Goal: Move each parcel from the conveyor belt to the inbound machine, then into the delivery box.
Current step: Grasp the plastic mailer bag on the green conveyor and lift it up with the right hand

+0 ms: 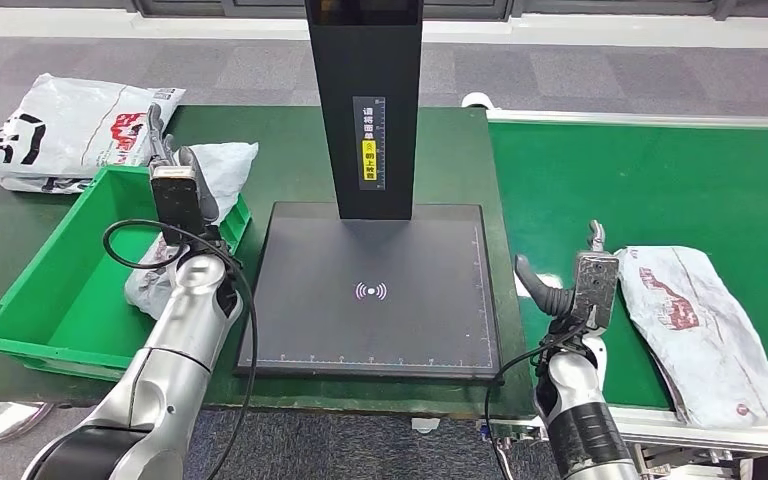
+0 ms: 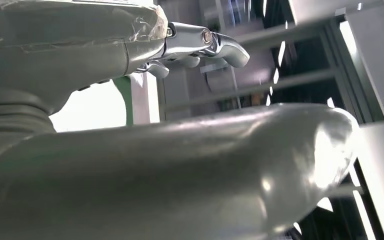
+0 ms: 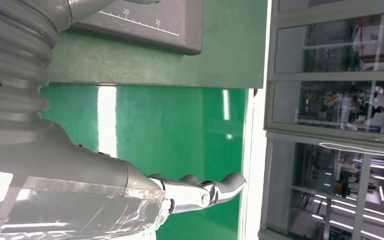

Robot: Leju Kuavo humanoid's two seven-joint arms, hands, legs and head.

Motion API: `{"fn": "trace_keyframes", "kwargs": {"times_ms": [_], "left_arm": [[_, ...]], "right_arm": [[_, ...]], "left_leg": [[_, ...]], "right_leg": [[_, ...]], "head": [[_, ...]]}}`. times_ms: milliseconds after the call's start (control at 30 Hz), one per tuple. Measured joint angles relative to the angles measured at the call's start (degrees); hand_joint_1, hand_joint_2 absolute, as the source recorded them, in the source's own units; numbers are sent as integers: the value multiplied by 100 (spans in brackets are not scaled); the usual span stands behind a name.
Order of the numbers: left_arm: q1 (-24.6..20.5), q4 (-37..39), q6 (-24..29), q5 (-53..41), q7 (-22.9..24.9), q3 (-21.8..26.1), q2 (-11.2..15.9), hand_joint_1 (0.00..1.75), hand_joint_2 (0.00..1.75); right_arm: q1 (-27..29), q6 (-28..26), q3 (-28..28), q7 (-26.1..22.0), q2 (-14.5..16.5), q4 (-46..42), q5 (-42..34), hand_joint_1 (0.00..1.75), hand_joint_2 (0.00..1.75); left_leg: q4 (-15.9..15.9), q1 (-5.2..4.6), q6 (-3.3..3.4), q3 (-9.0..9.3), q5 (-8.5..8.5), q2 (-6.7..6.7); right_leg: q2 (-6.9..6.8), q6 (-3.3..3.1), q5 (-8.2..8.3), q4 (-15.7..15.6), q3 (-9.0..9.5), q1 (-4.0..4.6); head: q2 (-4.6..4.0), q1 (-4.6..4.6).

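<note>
A white parcel with red print [image 1: 705,320] lies on the green conveyor belt [image 1: 640,180] at the right. My right hand [image 1: 582,285] stands just left of it, at the belt's near edge, fingers straight and holding nothing; the right wrist view shows those fingers [image 3: 200,192] over the belt. The black inbound machine plate [image 1: 380,250] is bare. My left hand [image 1: 175,180] is raised over the right side of the green delivery box [image 1: 60,280], fingers [image 2: 200,42] extended and holding nothing. A white parcel [image 1: 225,165] lies in the box, partly hidden by my left arm.
The machine's black post [image 1: 363,100] rises at the back of the plate. One more white parcel lies on the table behind the box. A black cable [image 1: 125,240] loops off my left forearm. Grey floor surrounds the table.
</note>
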Motion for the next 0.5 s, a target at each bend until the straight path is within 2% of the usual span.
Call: {"fn": "trace_keyframes", "kwargs": {"times_ms": [100, 233, 267, 367, 500], "left_arm": [[84, -137, -624, 186, 240, -211, -37, 0, 175], [123, -176, -1036, 268, 416, -349, -63, 0, 175], [155, -172, -1301, 283, 464, -478, -81, 0, 175], [316, 34, -2290, 286, 553, -1315, -186, 0, 175], [363, 590, -2469, 145, 516, -1928, -280, 0, 175]], "right_arm": [[0, -33, 0, 10, -1, -1, 57, 0, 175], [-5, -49, 0, 29, -2, -2, 105, 0, 175], [-6, -58, 0, 42, -3, -2, 149, 0, 175], [-28, -153, 0, 138, -7, 3, 468, 0, 175], [-119, -413, 0, 290, -24, 75, 867, 0, 175]], "left_leg": [[0, 0, 0, 0, 0, -1], [0, 0, 0, 0, 0, -1], [0, 0, 0, 0, 0, -1], [0, -6, 6, -1, -5, 1], [0, -13, 8, -1, -6, 3]], "right_leg": [[-2, 0, 0, 0, 0, 0], [-3, 0, 0, 0, 0, 0], [-2, 0, 0, 0, 0, -2], [0, 1, 0, -1, -1, -10], [2, 1, 0, -3, -2, -12]], "head": [[0, 0], [0, 0], [0, 0], [0, 0], [0, 0]]}}
